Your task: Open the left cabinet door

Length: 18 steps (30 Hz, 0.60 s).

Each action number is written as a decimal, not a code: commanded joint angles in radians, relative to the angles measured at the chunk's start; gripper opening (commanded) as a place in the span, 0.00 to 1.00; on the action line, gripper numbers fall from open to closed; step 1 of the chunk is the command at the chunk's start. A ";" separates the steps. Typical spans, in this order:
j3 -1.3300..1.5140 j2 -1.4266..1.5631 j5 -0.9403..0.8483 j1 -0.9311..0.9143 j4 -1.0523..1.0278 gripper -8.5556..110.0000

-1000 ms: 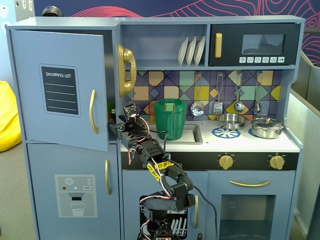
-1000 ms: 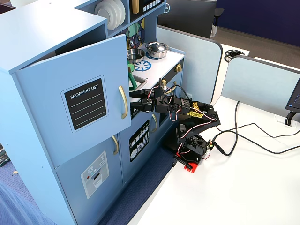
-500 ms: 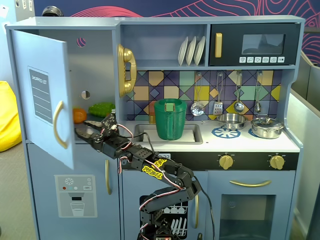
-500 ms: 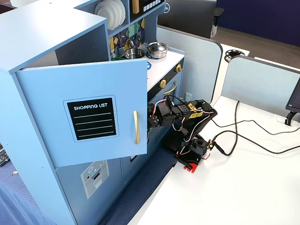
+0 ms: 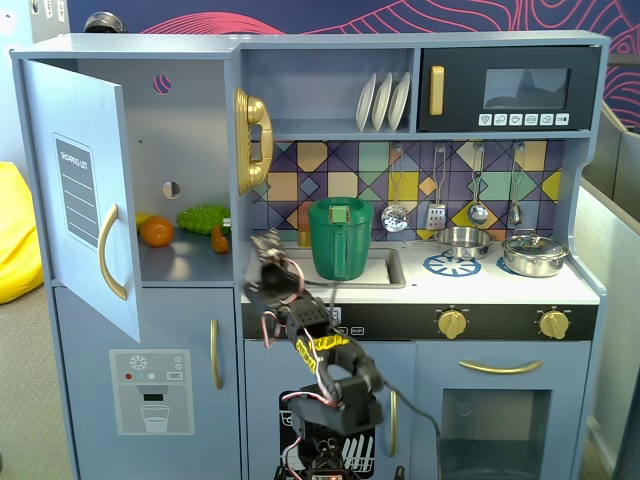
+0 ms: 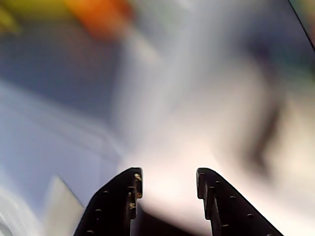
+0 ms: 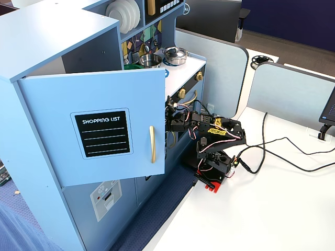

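The left cabinet door [image 5: 80, 200] is pale blue-grey with a black shopping-list panel and a vertical gold bar handle [image 5: 108, 252]. It stands swung wide open on its left hinges. It also shows open in the other fixed view [image 7: 99, 130], with its handle [image 7: 152, 144] facing out. My gripper [image 5: 268, 252] is blurred in front of the counter edge, right of the open compartment and apart from the door. In the wrist view my gripper [image 6: 168, 178] is open and empty; the background is a blur of blue, white and orange.
The open compartment holds an orange [image 5: 156, 231], a green item [image 5: 203, 217] and a small carrot-like piece [image 5: 219, 238]. A green pitcher [image 5: 340, 238] stands in the sink. A gold phone [image 5: 252, 140] hangs on the divider. The dispenser door [image 5: 150, 390] below is shut. The arm base [image 7: 212, 167] sits on the white table.
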State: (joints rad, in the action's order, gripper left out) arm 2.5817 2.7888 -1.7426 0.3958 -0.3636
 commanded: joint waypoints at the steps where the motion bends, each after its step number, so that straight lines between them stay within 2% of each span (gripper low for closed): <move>1: 0.057 0.109 0.109 -0.189 -0.235 0.10; 8: 0.210 0.216 0.244 -0.314 -0.540 0.11; 18: 0.414 0.367 0.430 -0.402 -0.821 0.09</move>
State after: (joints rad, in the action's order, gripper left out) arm 2.9897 3.1385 -1.3760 0.0245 -1.1152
